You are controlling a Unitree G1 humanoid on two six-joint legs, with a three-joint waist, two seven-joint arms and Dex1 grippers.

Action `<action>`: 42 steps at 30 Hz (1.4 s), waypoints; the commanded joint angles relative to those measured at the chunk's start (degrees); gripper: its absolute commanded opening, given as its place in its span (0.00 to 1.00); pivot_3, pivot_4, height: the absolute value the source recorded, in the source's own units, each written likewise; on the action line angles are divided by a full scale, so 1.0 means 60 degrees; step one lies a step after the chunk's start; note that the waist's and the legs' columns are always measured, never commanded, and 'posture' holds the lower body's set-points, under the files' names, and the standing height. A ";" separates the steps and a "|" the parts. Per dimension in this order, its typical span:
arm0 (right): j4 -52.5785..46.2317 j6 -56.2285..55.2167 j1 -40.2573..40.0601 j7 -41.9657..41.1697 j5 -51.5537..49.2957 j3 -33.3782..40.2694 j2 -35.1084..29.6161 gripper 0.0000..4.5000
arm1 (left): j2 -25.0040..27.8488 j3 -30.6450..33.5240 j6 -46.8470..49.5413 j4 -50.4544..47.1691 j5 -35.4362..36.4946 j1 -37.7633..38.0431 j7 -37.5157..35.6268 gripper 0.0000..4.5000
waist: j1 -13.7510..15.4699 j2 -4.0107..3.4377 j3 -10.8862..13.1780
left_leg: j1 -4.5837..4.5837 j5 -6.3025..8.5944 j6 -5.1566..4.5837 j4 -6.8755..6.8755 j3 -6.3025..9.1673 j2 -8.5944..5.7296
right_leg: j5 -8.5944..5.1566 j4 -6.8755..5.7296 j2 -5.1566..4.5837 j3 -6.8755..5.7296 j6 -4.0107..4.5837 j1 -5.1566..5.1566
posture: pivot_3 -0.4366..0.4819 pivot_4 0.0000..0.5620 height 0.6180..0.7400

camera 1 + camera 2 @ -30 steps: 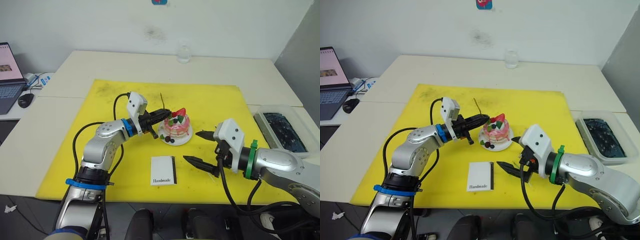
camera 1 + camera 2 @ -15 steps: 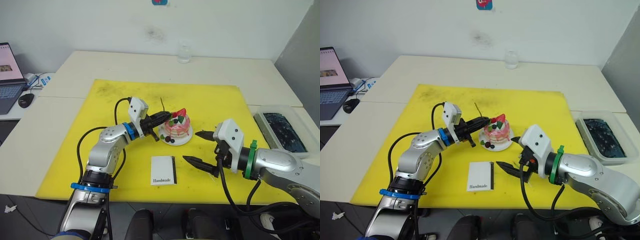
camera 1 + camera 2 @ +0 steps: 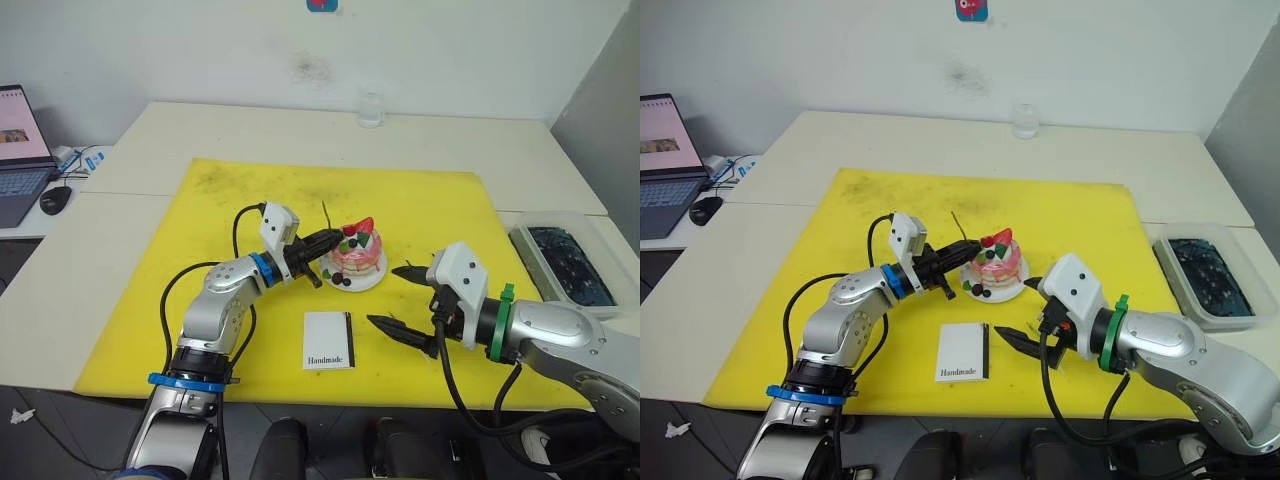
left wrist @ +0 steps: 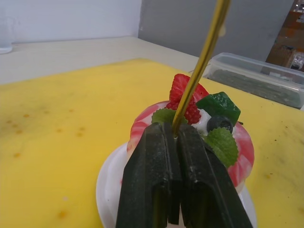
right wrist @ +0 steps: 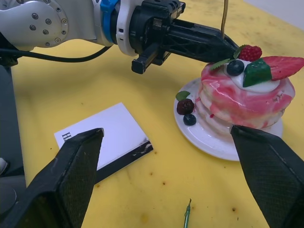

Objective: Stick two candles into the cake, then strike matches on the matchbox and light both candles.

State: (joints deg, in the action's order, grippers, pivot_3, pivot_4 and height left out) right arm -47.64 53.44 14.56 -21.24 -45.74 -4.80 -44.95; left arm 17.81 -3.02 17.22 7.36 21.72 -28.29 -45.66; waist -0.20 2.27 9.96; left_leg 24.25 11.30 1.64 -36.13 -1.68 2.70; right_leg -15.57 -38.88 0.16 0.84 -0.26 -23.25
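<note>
A small round pink cake [image 3: 355, 255], topped with a red strawberry, green pieces and dark berries, sits on a small white plate [image 3: 367, 282] near the middle of a yellow mat [image 3: 200, 300] that covers a pale table [image 3: 150, 140]. At the cake's left edge the left gripper [image 4: 176, 135] has its two black fingers pressed together on a thin yellow-green candle [image 4: 204, 57], which stands nearly upright, leaning a little, with its lower end pinched at the fingertips just above the cake's rim. A white matchbox [image 3: 328, 340] with a black edge strip and the word "Handmade" lies flat on the mat in front of the cake, nearer the robot. To the right of the matchbox and cake, the right gripper [image 3: 405, 300] hovers over the mat with its fingers spread wide apart and nothing between them. In the right wrist view the tip of a thin greenish stick [image 5: 187, 219] lies on the mat in front of the plate. A clear lidded container [image 3: 560, 260] sits on the table to the right of the mat, a glass [image 3: 371, 108] stands at the far edge, and a laptop [image 3: 20, 150] and mouse [image 3: 52, 199] are at far left.
</note>
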 commanded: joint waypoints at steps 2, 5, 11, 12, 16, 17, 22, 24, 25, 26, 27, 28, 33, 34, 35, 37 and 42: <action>-0.0368 -0.0097 -0.0018 -0.0097 0.0141 0.0107 0.0029 1.00 | 0.0008 0.0050 0.0267 -0.0398 0.0072 -0.0068 0.0053 0.40 | 0.0000 0.0000 0.0000 | 0.0000 0.0000 0.0000 0.0000 0.0000 0.0000 | 0.0000 0.0000 0.0000 0.0000 0.0000 0.0000 | 0.48 0.27 1.00; -0.0359 -0.0125 -0.0033 -0.0122 0.0192 0.0099 0.0065 1.00 | 0.0127 0.0297 0.0474 -0.0710 0.0165 -0.0048 0.0199 0.60 | -0.0001 0.0000 0.0000 | 0.0000 0.0000 0.0000 0.0000 0.0001 0.0001 | 0.0000 0.0001 0.0000 0.0000 0.0000 0.0000 | 0.48 0.27 1.00; -0.0250 -0.0221 0.0032 -0.0203 0.0335 0.0102 0.0218 1.00 | 0.0585 0.0724 0.0698 -0.1116 0.0277 0.0056 0.0310 1.00 | -0.0004 0.0000 0.0000 | 0.0000 0.0000 0.0000 0.0001 0.0002 0.0002 | 0.0000 0.0000 0.0003 -0.0001 0.0000 -0.0002 | 0.48 0.27 1.00; -0.0227 -0.0252 0.0043 -0.0226 0.0381 0.0101 0.0248 1.00 | 0.0659 0.0784 0.0740 -0.1199 0.0305 0.0060 0.0314 1.00 | -0.0004 0.0000 0.0000 | -0.0001 0.0000 0.0000 0.0001 0.0002 0.0002 | 0.0000 0.0000 0.0003 -0.0001 0.0000 -0.0003 | 0.48 0.27 1.00; -0.0238 -0.0508 -0.0019 -0.0204 0.0723 0.0197 0.0363 1.00 | 0.1459 0.0898 0.1078 -0.2196 0.0452 0.0576 -0.0213 1.00 | -0.0027 0.0000 0.0000 | -0.0001 0.0000 0.0000 0.0004 0.0003 0.0005 | 0.0000 0.0002 0.0004 0.0004 0.0000 -0.0004 | 0.48 0.27 1.00; -0.0256 -0.0561 -0.0061 -0.0186 0.0785 0.0290 0.0372 1.00 | 0.1821 0.0907 0.1181 -0.2536 0.0507 0.0813 -0.0491 1.00 | -0.0053 0.0000 0.0001 | -0.0001 0.0000 0.0001 0.0005 0.0003 0.0006 | -0.0001 0.0003 0.0003 0.0009 0.0001 -0.0005 | 0.48 0.27 1.00; -0.0672 -0.0817 -0.1029 -0.0408 0.0947 0.1104 0.0038 1.00 | 0.3732 0.1042 0.2309 -0.3889 0.1348 0.1799 -0.1948 1.00 | -0.0073 -0.0003 0.0002 | -0.0003 0.0001 0.0001 0.0015 0.0007 0.0019 | -0.0006 0.0002 -0.0022 0.0002 0.0010 -0.0011 | 0.48 0.27 1.00; -0.0875 -0.0782 -0.1599 -0.0522 0.0945 0.1442 -0.0193 1.00 | 0.4389 0.0844 0.2640 -0.4451 0.1623 0.2102 -0.2553 1.00 | -0.0033 -0.0004 0.0003 | -0.0004 0.0001 0.0002 0.0016 0.0008 0.0016 | -0.0009 0.0001 -0.0035 -0.0006 0.0014 -0.0011 | 0.48 0.27 1.00; -0.0965 -0.0761 -0.1882 -0.0602 0.0973 0.1578 -0.0322 1.00 | 0.4598 0.0738 0.2708 -0.4731 0.1713 0.2227 -0.2745 1.00 | -0.0025 -0.0004 0.0003 | -0.0004 0.0001 0.0002 0.0014 0.0010 0.0016 | -0.0009 0.0001 -0.0039 -0.0007 0.0015 -0.0010 | 0.48 0.27 1.00; -0.1040 -0.0665 -0.2236 -0.0666 0.0899 0.1744 -0.0427 1.00 | 0.4772 0.0609 0.2856 -0.5139 0.1910 0.2381 -0.2955 1.00 | -0.0016 -0.0006 0.0004 | -0.0006 0.0001 0.0002 0.0015 0.0008 0.0012 | -0.0010 0.0003 -0.0046 -0.0003 0.0016 -0.0008 | 0.48 0.27 1.00; -0.1096 -0.0605 -0.2534 -0.0699 0.0853 0.1885 -0.0502 1.00 | 0.4907 0.0502 0.3033 -0.5557 0.2135 0.2512 -0.3119 1.00 | -0.0008 -0.0005 0.0004 | -0.0007 0.0001 0.0001 0.0014 0.0004 0.0008 | -0.0010 0.0003 -0.0055 -0.0001 0.0016 -0.0008 | 0.48 0.27 1.00; -0.1110 -0.0580 -0.2812 -0.0647 0.0924 0.1960 -0.0516 1.00 | 0.5013 0.0362 0.3124 -0.5985 0.2313 0.2643 -0.3284 1.00 | -0.0008 -0.0005 0.0004 | -0.0006 0.0001 0.0001 0.0012 0.0002 0.0007 | -0.0010 0.0006 -0.0061 0.0001 0.0016 -0.0006 | 0.48 0.27 1.00; -0.1174 -0.0703 -0.3870 -0.0250 0.1608 0.1537 -0.0290 1.00 | 0.4916 -0.0270 0.2862 -0.6824 0.2243 0.2979 -0.3350 1.00 | -0.0009 -0.0006 0.0004 | -0.0024 0.0001 0.0001 0.0011 -0.0004 0.0009 | -0.0019 0.0002 -0.0064 0.0009 0.0032 0.0001 | 0.48 0.27 1.00; -0.1187 -0.0748 -0.4028 -0.0160 0.1790 0.1371 -0.0231 1.00 | 0.4838 -0.0367 0.2772 -0.6820 0.2164 0.3019 -0.3271 1.00 | -0.0010 -0.0006 0.0004 | -0.0032 0.0001 0.0001 0.0013 0.0001 0.0010 | -0.0023 -0.0002 -0.0061 0.0007 0.0038 0.0004 | 0.48 0.27 1.00; -0.1140 -0.0770 -0.4151 0.0021 0.1982 0.1197 -0.0071 1.00 | 0.4792 -0.0480 0.2593 -0.6786 0.2021 0.3070 -0.3262 1.00 | -0.0011 -0.0006 0.0004 | -0.0045 0.0001 0.0001 0.0014 0.0003 0.0012 | -0.0027 -0.0006 -0.0057 0.0007 0.0046 0.0010 | 0.48 0.27 1.00; -0.1069 -0.0882 -0.4332 0.0250 0.2345 0.0962 0.0156 1.00 | 0.4748 -0.0598 0.2370 -0.6785 0.1863 0.3162 -0.3238 1.00 | -0.0013 -0.0006 0.0004 | -0.0049 0.0001 0.0002 0.0016 0.0009 0.0015 | -0.0035 -0.0008 -0.0050 0.0002 0.0059 0.0011 | 0.48 0.27 1.00; -0.0746 -0.1252 -0.4693 0.0771 0.3395 0.0239 0.0704 1.00 | 0.4664 -0.0758 0.2083 -0.6879 0.1728 0.3332 -0.3219 1.00 | -0.0023 -0.0006 0.0004 | -0.0047 0.0001 0.0002 0.0015 -0.0003 0.0011 | -0.0037 -0.0003 -0.0053 0.0014 0.0062 0.0010 | 0.48 0.27 1.00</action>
State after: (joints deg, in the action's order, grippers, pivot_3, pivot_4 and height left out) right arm -51.94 47.75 -12.97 -17.72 -27.75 -2.16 -41.18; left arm 45.95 -7.27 31.46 -32.08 32.47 -8.60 -64.79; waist -0.34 2.23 9.98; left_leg 23.97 11.31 1.65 -36.04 -1.71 2.75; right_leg -15.80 -38.89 -0.17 0.93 0.11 -23.20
